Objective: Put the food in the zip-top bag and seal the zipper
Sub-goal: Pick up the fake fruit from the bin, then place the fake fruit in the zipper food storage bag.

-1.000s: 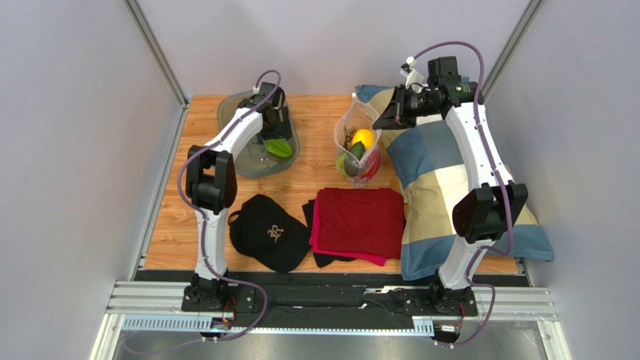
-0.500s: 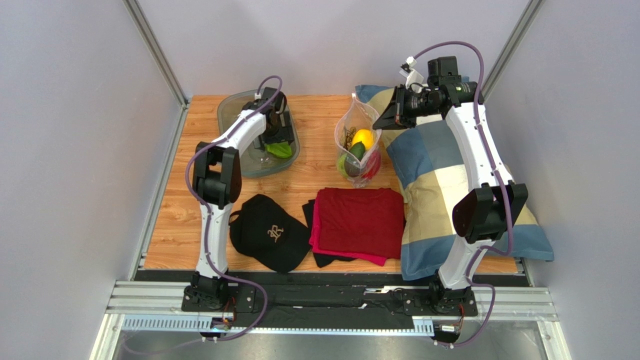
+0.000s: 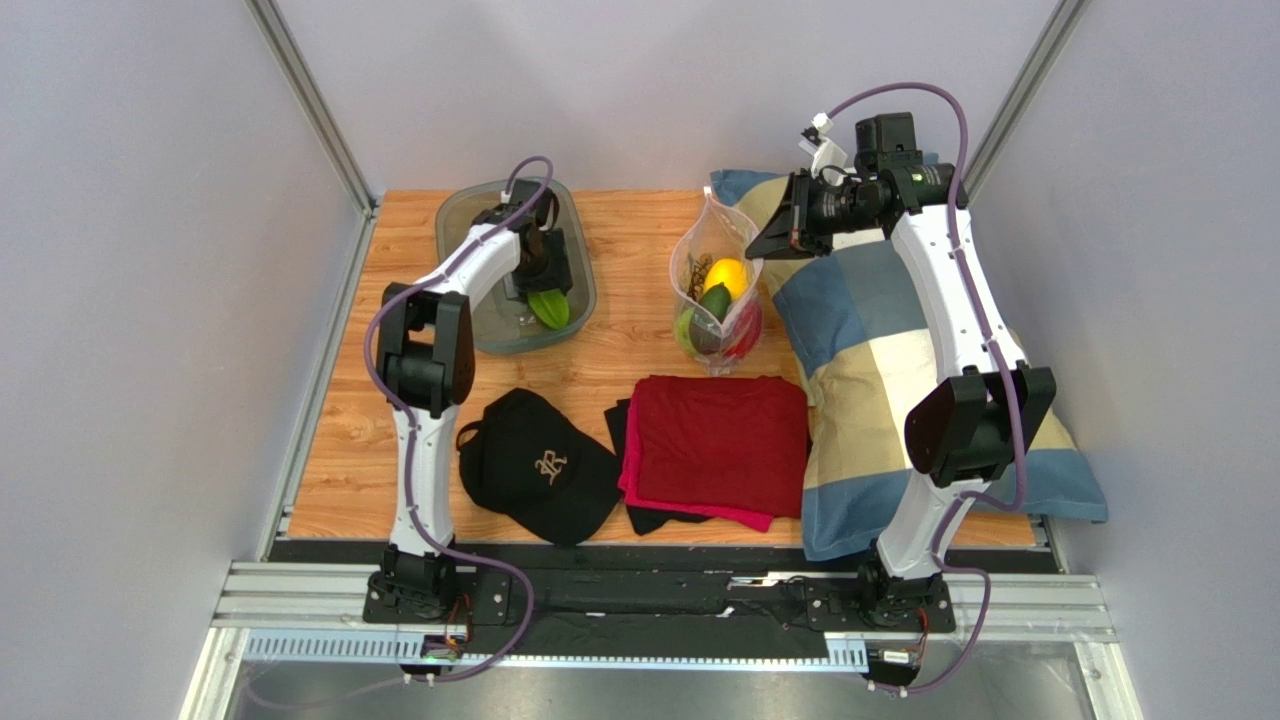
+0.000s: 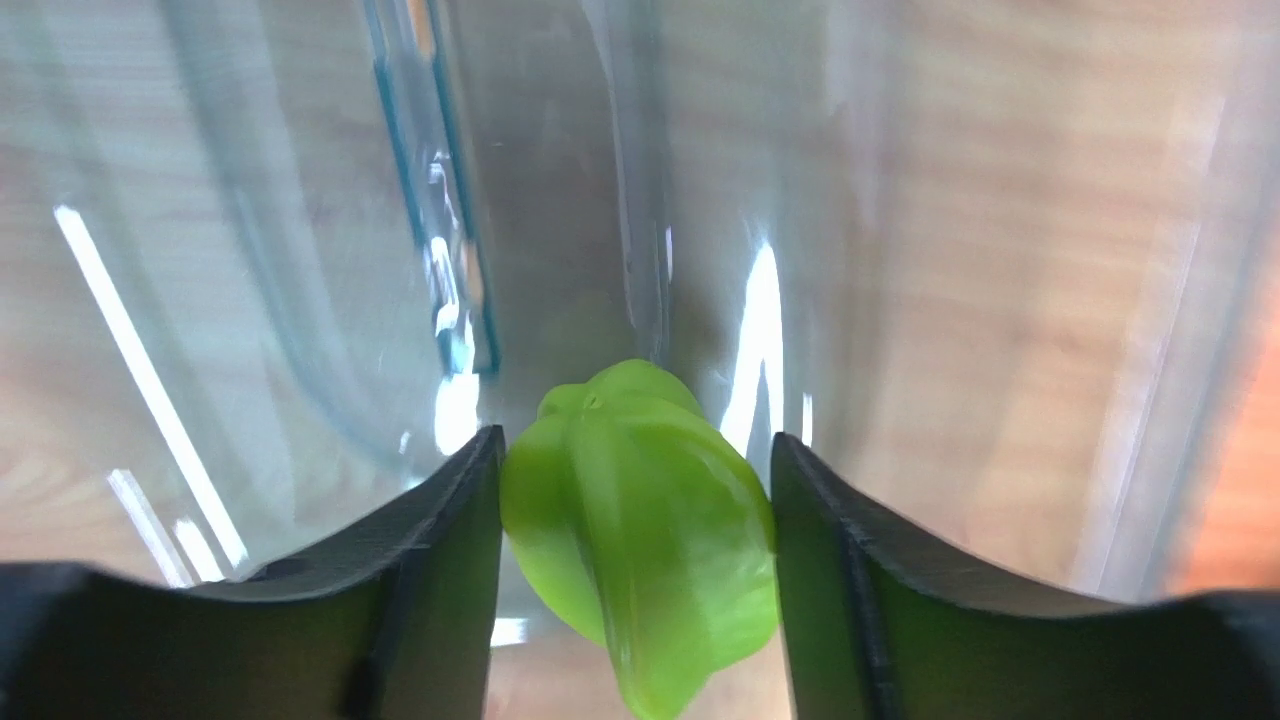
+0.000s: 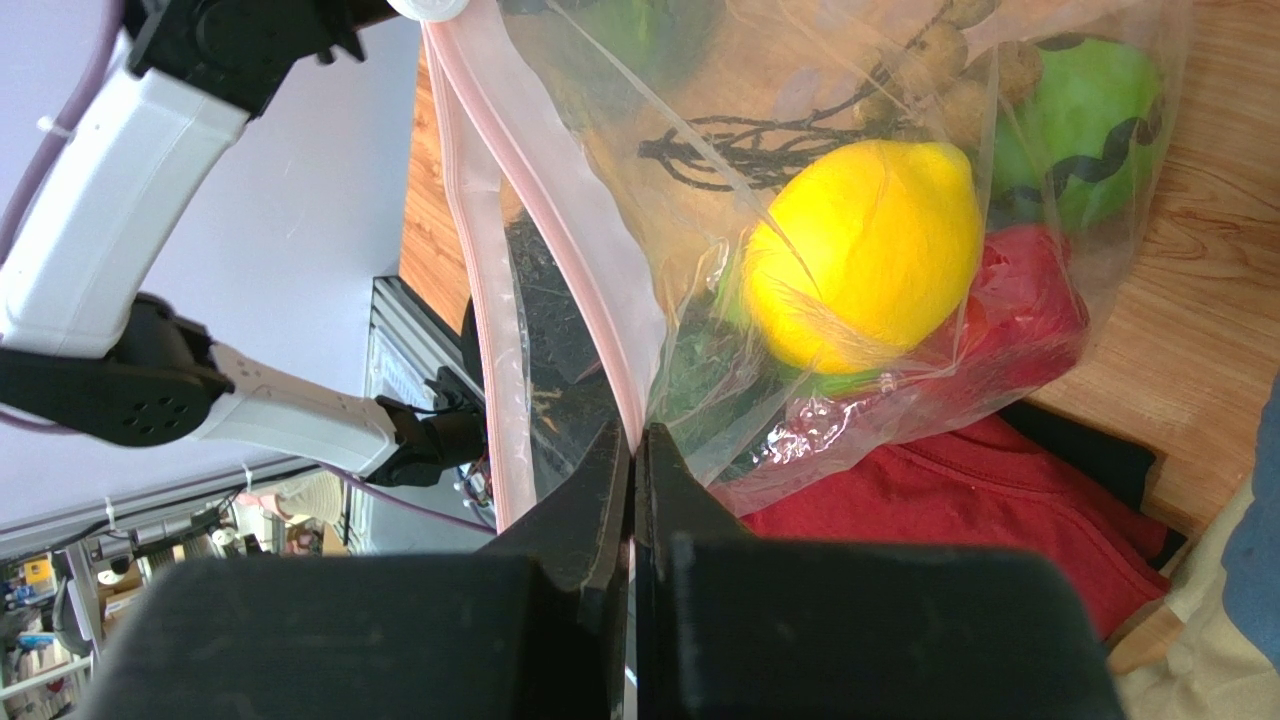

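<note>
In the grey-green tray point(image 3: 466, 225) my left gripper point(image 3: 546, 294) points down, its jaws closed against both sides of the green star fruit point(image 3: 553, 309). The left wrist view shows the same grip: the star fruit point(image 4: 646, 555) sits between both fingers of the gripper point(image 4: 636, 440), over the tray's translucent floor. My right gripper point(image 3: 759, 237) is shut on the mouth edge of the zip-top bag point(image 3: 715, 285), holding it upright. The pinkish zipper point(image 5: 556, 225) runs up from the gripper point(image 5: 633, 435). Inside are a lemon point(image 5: 860, 255), red pepper point(image 5: 1022, 300), green apple point(image 5: 1089, 113) and longan bunch point(image 5: 932, 68).
A black cap point(image 3: 538, 465) lies at the near left. A folded red cloth point(image 3: 718, 446) rests on a black cloth point(image 3: 619, 428) beside it. A blue and cream checked pillow point(image 3: 902, 390) fills the right side under the right arm.
My left gripper has come from the back of the tray down over the star fruit and its jaws have narrowed onto it. The right gripper and bag have not moved.
</note>
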Available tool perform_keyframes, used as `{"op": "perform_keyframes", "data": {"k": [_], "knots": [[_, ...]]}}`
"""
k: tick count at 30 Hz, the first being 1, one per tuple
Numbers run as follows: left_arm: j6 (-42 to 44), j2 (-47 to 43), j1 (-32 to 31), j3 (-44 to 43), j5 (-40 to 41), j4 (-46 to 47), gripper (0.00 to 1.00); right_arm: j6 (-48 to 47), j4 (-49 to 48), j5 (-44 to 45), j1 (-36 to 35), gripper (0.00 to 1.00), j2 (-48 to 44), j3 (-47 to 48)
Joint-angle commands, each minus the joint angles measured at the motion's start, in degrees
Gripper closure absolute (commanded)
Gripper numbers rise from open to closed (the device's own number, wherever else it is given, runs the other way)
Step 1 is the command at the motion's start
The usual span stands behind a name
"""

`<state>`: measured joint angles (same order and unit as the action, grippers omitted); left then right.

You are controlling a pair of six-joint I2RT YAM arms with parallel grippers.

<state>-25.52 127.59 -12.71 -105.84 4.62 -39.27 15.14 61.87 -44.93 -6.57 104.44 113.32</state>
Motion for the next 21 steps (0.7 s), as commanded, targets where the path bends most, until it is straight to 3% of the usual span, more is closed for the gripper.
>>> {"op": "perform_keyframes", "data": {"k": [1, 5, 11, 18, 21], "knots": [[4.24, -12.62, 0.14, 2.83, -5.57, 6.65, 0.54, -0.11, -1.31, -0.60, 0.15, 1.00, -1.44, 1.03], [5.91, -20.16, -1.61, 1.26, -8.49, 9.55, 0.57, 0.51, -1.84, -1.39, 0.06, 1.00, -1.17, 0.94], [9.69, -27.82, -10.22, -0.33, -12.35, 21.41, 0.57, 1.12, -2.36, -3.24, -0.20, 1.00, -0.29, 1.29], [14.53, -28.01, -20.50, -0.42, -16.84, 33.98, 0.57, 1.74, -2.80, -5.26, -0.38, 1.00, -0.38, 1.91], [15.76, -26.61, -23.06, -0.51, -18.69, 34.96, 0.58, 1.65, -2.80, -5.35, -0.38, 1.00, -0.82, 1.82]]}}
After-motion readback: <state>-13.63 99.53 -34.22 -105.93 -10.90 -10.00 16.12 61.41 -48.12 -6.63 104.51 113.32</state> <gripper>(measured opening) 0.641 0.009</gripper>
